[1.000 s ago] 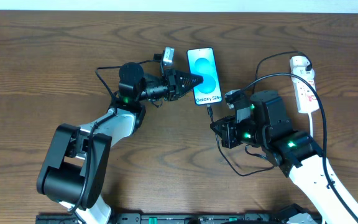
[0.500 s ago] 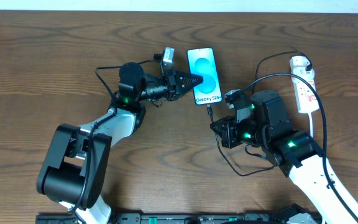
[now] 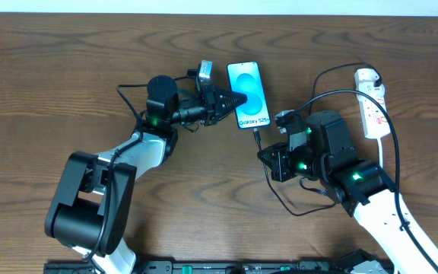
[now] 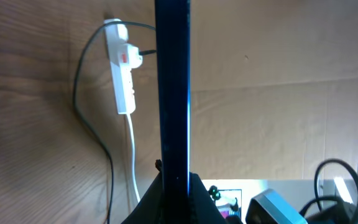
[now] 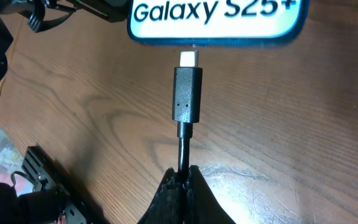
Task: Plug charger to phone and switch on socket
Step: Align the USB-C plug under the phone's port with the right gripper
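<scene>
step: plugging in; the switch step is not yet begun.
left fingers: left fingers (image 3: 230, 99) are clamped on a long edge of the slim black-edged blue-screen phone (image 3: 249, 93). In the wrist view the phone (image 4: 173, 93) runs edge-on straight out from between them.
phone place: screen up in the air above the brown wooden desk (image 3: 67, 61), bottom edge facing the right fingers.
right fingers: right fingers (image 5: 182, 186) are pinched shut on the long thin black charger cable (image 5: 183, 146). The small black plug (image 5: 187, 93) sticks out just ahead of the tips.
plug vs phone: the metal tip is right at the phone's bottom edge and the plug body is fully outside. Judged not seated.
socket: narrow white power strip with red-marked switches (image 3: 372, 106), well off to the outer side of the right fingers, untouched.
next move: judged a short straight push along the plug axis, tip kept on the port while the left fingers brace the phone. The short cable stub ahead of the tips may bend. After that one arm must let go and reach for the switch.
change: against a second ago, the phone and left fingers sit very slightly shifted. The right fingers and plug look unmoved and the gap is not closed.
</scene>
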